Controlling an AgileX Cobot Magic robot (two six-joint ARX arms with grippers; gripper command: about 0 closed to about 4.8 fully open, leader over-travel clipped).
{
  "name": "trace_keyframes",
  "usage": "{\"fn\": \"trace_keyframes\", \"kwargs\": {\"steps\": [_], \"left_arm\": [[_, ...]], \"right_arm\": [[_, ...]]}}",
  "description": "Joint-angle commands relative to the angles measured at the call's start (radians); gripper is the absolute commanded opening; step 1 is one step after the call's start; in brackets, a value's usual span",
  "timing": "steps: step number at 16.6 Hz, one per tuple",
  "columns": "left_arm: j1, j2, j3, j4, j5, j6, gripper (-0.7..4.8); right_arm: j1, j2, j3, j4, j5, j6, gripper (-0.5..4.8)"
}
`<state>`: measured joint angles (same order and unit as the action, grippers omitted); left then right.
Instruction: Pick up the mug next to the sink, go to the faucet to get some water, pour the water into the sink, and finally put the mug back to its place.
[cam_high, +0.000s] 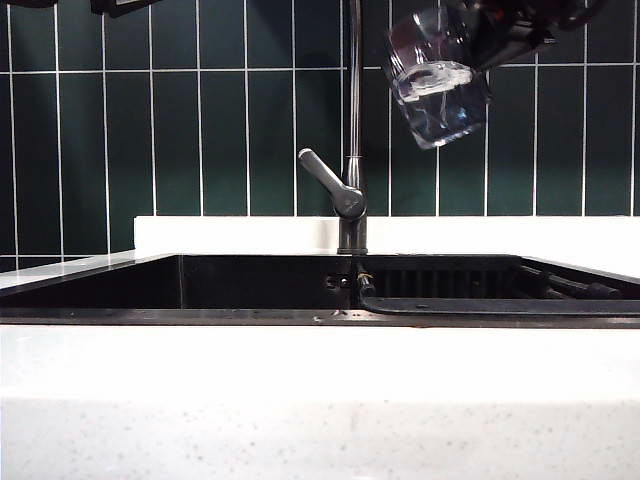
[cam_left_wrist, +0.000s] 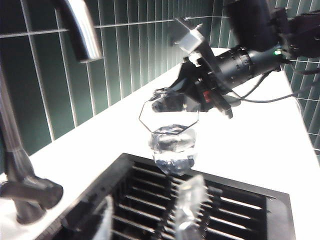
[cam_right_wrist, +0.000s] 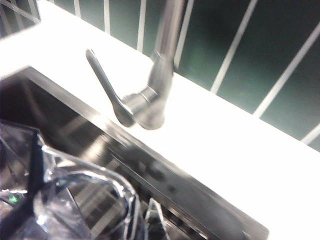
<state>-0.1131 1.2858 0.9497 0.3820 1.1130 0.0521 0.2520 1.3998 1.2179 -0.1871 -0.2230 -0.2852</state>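
Note:
The clear faceted mug (cam_high: 436, 88) hangs tilted high at the right of the faucet (cam_high: 352, 190), with water in its lower part. My right gripper (cam_high: 487, 42) is shut on it from the right. In the left wrist view the mug (cam_left_wrist: 172, 142) hangs over the ribbed rack (cam_left_wrist: 235, 210) of the black sink (cam_high: 250, 285), held by the right gripper (cam_left_wrist: 192, 95). My left gripper (cam_left_wrist: 147, 217) is open with nothing between its clear fingers (cam_left_wrist: 189, 207), high over the sink near the faucet. The right wrist view has the mug (cam_right_wrist: 75, 200) up close and the faucet lever (cam_right_wrist: 102, 82) beyond.
White countertop (cam_high: 320, 390) rims the sink in front and behind. A dark green tiled wall (cam_high: 200, 120) stands close behind the faucet. The faucet spout (cam_left_wrist: 80, 27) arches over near the mug. The lever (cam_high: 322, 175) points up and left.

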Motion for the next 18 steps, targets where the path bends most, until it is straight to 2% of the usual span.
{"fn": "trace_keyframes", "kwargs": {"steps": [1, 7, 9, 16, 18], "left_arm": [[-0.001, -0.003, -0.001, -0.024, 0.019, -0.008, 1.48], [-0.001, -0.003, -0.001, -0.029, 0.037, -0.028, 1.48], [-0.002, -0.003, -0.001, -0.029, 0.041, -0.034, 1.48], [-0.005, -0.003, -0.001, -0.030, 0.052, -0.053, 1.48], [-0.006, -0.003, -0.001, -0.029, 0.051, -0.064, 1.47]], "right_arm": [[0.001, -0.018, 0.006, -0.015, 0.065, -0.084, -0.05], [0.002, -0.030, 0.007, -0.075, 0.188, -0.224, -0.05], [0.005, -0.038, 0.007, -0.098, 0.248, -0.318, -0.05], [0.011, -0.059, 0.008, -0.147, 0.333, -0.459, -0.05], [0.029, -0.068, 0.008, -0.160, 0.391, -0.536, -0.05]]}}
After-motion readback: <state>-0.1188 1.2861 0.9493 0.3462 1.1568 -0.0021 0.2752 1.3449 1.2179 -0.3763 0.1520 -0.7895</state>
